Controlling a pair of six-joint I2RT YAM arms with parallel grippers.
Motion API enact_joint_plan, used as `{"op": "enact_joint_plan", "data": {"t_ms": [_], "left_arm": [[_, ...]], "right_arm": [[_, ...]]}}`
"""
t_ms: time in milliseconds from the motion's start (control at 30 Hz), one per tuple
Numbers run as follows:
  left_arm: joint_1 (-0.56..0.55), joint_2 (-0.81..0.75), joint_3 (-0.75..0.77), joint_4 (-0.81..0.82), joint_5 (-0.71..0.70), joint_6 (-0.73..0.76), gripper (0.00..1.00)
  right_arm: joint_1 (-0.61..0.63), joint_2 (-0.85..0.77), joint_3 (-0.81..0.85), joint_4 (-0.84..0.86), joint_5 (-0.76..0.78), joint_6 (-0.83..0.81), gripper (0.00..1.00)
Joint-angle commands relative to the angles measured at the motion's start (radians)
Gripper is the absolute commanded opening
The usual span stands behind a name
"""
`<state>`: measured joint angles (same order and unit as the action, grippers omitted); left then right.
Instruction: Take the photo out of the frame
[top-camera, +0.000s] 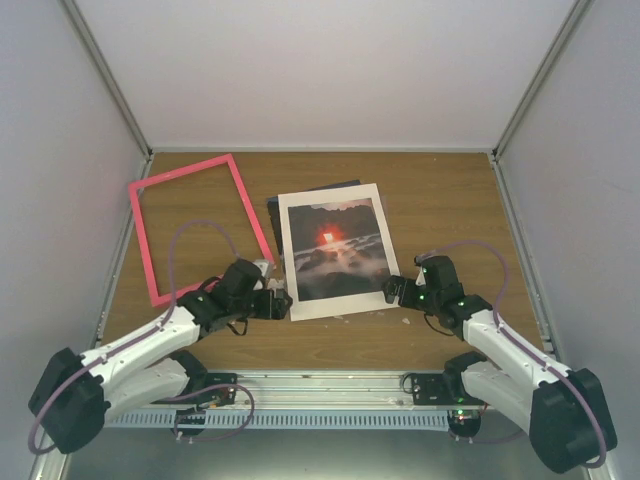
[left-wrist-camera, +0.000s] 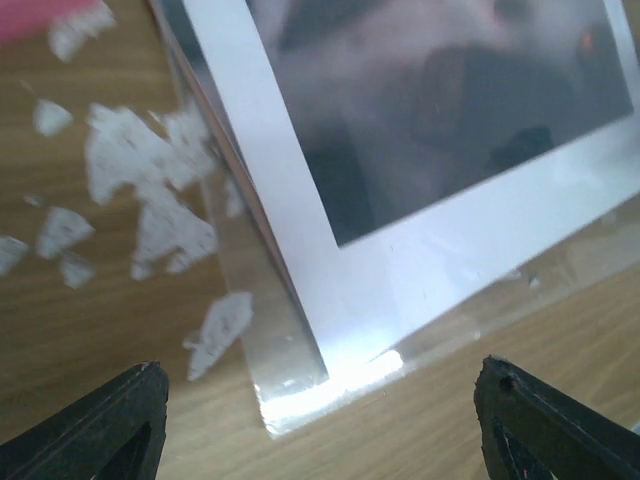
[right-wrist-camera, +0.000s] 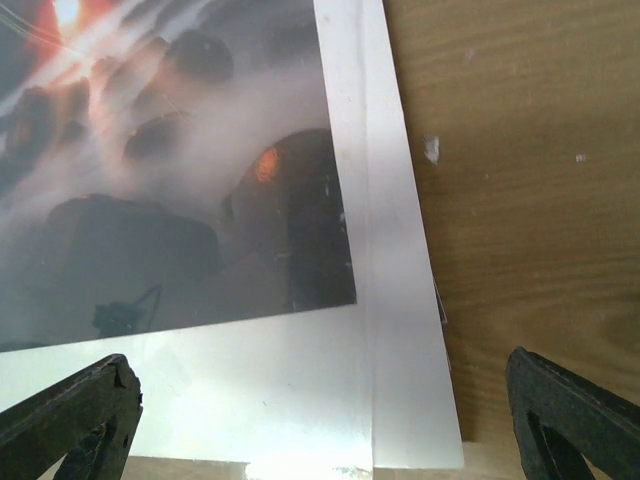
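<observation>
In the middle of the table (top-camera: 440, 200) lies the photo (top-camera: 335, 245), face up. It is out of the frame (top-camera: 143, 244), which lies empty near the left edge. A white mat (top-camera: 330, 303) sits on the photo like a border, so the job does not look done. A dark sheet (top-camera: 278, 212) pokes out at the far side, and a clear sheet (left-wrist-camera: 265, 350) pokes out at the near left corner of the pile. The left gripper (top-camera: 283, 302) is moving near that corner with its jaws wide apart, holding nothing. The right gripper (top-camera: 392, 292) is moving slowly near the near right corner, jaws wide apart too, and empty. The pile is flat and thin. A pinch could grab the mat and photo together, or bend the shiny photo. A push from one side could just slide the whole pile away.
</observation>
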<state>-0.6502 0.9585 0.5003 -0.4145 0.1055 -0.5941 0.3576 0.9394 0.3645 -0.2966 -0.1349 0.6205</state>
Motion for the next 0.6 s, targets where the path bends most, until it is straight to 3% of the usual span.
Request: {"op": "enact_joint_plan", "data": {"t_ms": [0,567], "left_arm": [[-0.087,0.059,-0.04,0.16,-0.019,-0.111,0.84],[-0.118,0.243,-0.08,0.258,-0.036,-0.114,0.85]], "right_arm": [[-0.007,-0.02,-0.034,-0.03,-0.021,0.034,1.0],[-0.009,0.01,-0.075,0.033,-0.084,0.031,1.0]]}}
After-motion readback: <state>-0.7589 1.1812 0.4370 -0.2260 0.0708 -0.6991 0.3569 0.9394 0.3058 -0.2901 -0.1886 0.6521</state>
